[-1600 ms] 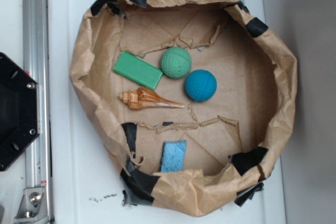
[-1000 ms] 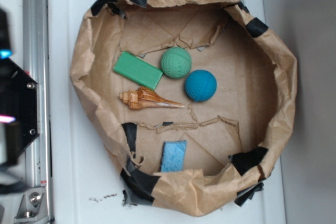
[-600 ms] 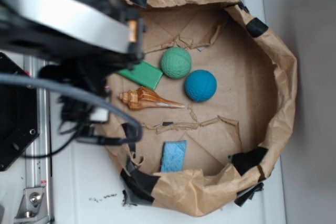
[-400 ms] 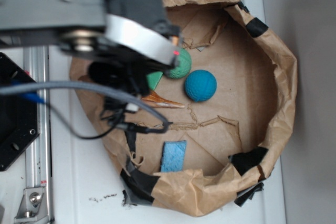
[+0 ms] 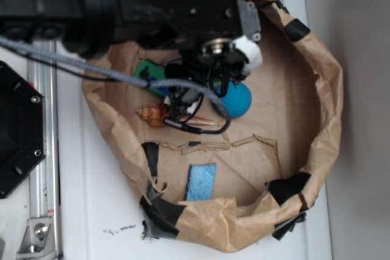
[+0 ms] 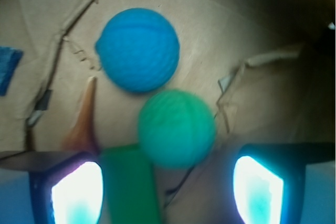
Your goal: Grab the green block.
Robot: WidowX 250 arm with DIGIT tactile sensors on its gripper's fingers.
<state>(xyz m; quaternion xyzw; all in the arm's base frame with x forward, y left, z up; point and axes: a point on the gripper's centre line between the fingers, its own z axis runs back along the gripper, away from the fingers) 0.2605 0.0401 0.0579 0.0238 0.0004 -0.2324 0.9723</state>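
Observation:
The green block point(image 6: 130, 187) is a flat bright green slab at the bottom of the wrist view. It lies between my fingers, close to the left finger point(image 6: 76, 192) and apart from the right one. My gripper point(image 6: 168, 187) is open and holds nothing. In the exterior view only a corner of the green block point(image 5: 146, 70) shows past the black arm point(image 5: 183, 4), which hangs over the upper left of the bag. The fingertips are hidden there.
A textured green ball point(image 6: 177, 128) touches the block's far end, with a blue ball point(image 6: 137, 49) point(image 5: 236, 98) beyond it. A seashell point(image 5: 155, 114) lies beside the block, a light blue sponge point(image 5: 201, 181) near the front. The crumpled paper bag wall point(image 5: 329, 89) rings everything.
The arm swept in from the left over the bag. It now covers the green ball and most of the green block. The objects have not moved.

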